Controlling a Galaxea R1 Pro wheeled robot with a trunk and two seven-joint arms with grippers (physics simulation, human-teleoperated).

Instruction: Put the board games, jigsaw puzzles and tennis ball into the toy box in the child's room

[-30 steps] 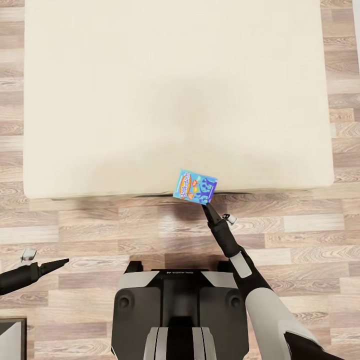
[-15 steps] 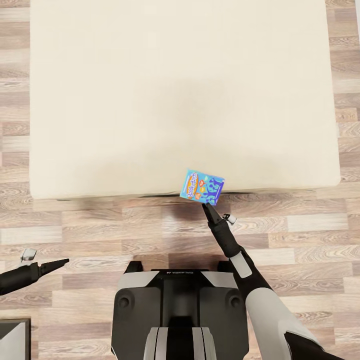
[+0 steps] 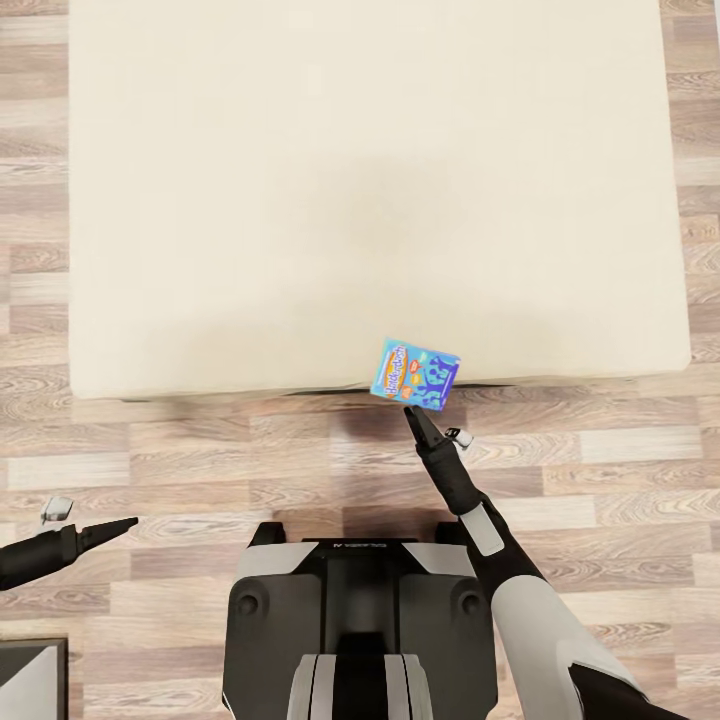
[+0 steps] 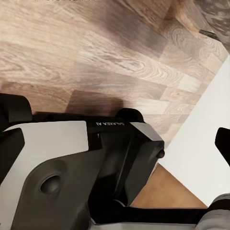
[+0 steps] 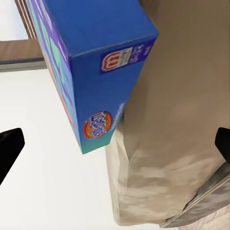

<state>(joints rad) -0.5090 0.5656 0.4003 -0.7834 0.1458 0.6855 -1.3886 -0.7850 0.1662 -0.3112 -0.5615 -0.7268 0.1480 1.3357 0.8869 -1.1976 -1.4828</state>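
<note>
We see the flat blue printed board game box (image 3: 416, 372) at the near edge of the large cream-beige mattress of the bed (image 3: 370, 180), just ahead of our right gripper (image 3: 410, 412). The head view places the black tip at the middle of the box's lower edge. In the right wrist view the same box (image 5: 96, 72) sits between the two dark fingers (image 5: 9, 148), which stand well apart at the picture's edges, not clamped on it. Whether the box rests on the mattress edge or overhangs it, we cannot tell.

Our left gripper (image 3: 125, 523) hangs over the wood plank floor (image 3: 600, 450), well apart from the bed; its fingers stand wide apart and hold nothing.

Risk assessment, in our judgement:
- With the box at the edge, a nudge from either finger could tip it onto the floor.
- Closing on one corner alone could let the thin box pivot and slip out.
- The soft mattress may give under the box and shift the contact.
</note>
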